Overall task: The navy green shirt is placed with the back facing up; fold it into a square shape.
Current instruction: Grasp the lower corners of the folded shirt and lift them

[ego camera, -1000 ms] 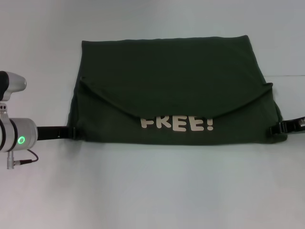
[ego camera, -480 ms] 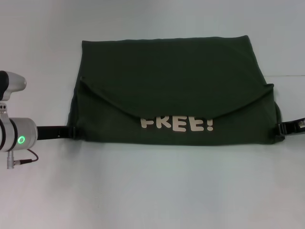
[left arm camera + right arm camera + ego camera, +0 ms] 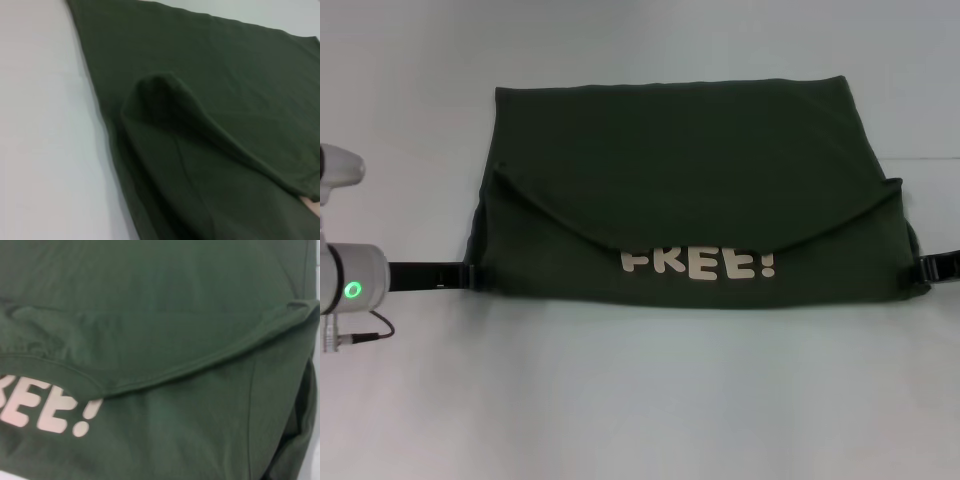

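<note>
Left gripper [image 3: 468, 274] at mid-left and right gripper [image 3: 926, 268] at the right edge meet the navy green shirt [image 3: 690, 190] mid-frame; grip unclear. It looks soft and limp: take both near corners together.

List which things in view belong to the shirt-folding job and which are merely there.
Part of the job:
- navy green shirt, partly folded, white "FREE!" lettering showing
- left gripper at its left near corner
- right gripper at its right near corner

Merely there:
- white table
</note>
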Controlling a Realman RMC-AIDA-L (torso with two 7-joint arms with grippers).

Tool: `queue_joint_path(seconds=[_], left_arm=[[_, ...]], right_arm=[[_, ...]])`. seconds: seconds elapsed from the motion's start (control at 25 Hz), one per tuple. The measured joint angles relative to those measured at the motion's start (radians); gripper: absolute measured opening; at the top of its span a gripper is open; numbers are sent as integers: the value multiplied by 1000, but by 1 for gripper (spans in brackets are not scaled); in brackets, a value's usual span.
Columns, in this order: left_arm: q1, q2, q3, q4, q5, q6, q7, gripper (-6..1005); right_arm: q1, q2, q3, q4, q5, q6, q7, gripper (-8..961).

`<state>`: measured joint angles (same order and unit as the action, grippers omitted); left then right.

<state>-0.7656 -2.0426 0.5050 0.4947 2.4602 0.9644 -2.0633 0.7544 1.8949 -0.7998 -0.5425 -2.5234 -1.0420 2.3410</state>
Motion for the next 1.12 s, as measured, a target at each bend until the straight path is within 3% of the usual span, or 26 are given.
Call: queue_joint_path(seconds=[0.4,0.68,1.12], left_arm=[[30,21,-6,97,75,285,-81,56],[67,44,-61,192,110,587,-89,57],[81,61,-106,239,193,906,-64,58]], right_arm=[[-89,13,58,-153,12,-199,-51,49],[-162,14,222,-215,12,-410,-194,52],[-305,19,447,-265,15,-718,-376,56]])
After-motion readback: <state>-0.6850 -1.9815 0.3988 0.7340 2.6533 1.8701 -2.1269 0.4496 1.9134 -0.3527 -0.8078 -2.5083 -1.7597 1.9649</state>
